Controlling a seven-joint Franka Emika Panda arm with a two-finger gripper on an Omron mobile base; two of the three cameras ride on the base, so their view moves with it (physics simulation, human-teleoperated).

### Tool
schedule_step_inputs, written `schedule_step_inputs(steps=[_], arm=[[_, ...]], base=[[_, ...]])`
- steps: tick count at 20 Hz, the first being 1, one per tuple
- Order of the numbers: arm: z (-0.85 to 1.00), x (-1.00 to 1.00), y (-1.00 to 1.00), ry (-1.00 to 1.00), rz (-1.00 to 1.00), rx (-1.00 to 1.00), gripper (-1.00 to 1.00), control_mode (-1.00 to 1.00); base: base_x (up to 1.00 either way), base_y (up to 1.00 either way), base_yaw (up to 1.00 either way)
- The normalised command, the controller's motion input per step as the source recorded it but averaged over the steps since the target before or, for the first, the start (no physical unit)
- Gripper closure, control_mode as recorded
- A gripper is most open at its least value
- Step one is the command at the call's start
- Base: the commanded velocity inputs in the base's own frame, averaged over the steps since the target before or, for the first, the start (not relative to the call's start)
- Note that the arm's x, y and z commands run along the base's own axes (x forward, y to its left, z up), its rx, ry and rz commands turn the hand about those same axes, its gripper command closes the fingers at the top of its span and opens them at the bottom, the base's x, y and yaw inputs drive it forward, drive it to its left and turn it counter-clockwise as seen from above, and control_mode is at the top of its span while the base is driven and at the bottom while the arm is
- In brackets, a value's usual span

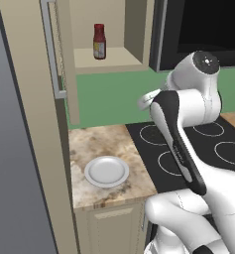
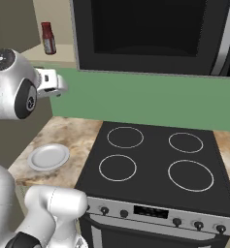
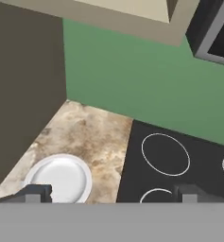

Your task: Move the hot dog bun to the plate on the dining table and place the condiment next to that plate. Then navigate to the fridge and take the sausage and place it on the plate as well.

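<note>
Dark red in the upper left of both base views, the condiment stands upright on an open shelf above the counter, so the empty, wide-open gripper should be raised level with it and closed around its body.

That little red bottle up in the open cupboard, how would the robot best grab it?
Probably around the middle of the condiment, at its labelled body, with the open gripper coming in level from the front. It stands upright in an open shelf nook with walls to both sides and behind, so the open front looks like the only free way in, and the body is wider than the capped neck.
</note>
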Motion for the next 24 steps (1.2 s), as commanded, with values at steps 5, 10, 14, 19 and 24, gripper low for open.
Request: schedule_step_inputs(steps=[5,10,14,19,24], arm=[[0.62,0.41,0.48,-0.24,0.07,0.20,-1.00,-1.00],[0.51,0.49,0.35,-0.20,0.03,0.19,-1.00,-1.00],[0.50,0.54,0.37,-0.17,0.00,0.03,-1.00,-1.00],[0.62,0.53,0.05,-0.06,0.00,0.00,-1.00,-1.00],[0.70,0.56,0.07,0.06,0.00,0.00,-1.00,-1.00]], base=[[0.00,0.00,0.00],[0.00,0.00,0.00],[0.00,0.00,0.00],[0.00,0.00,0.00],[0.00,0.00,0.00]])
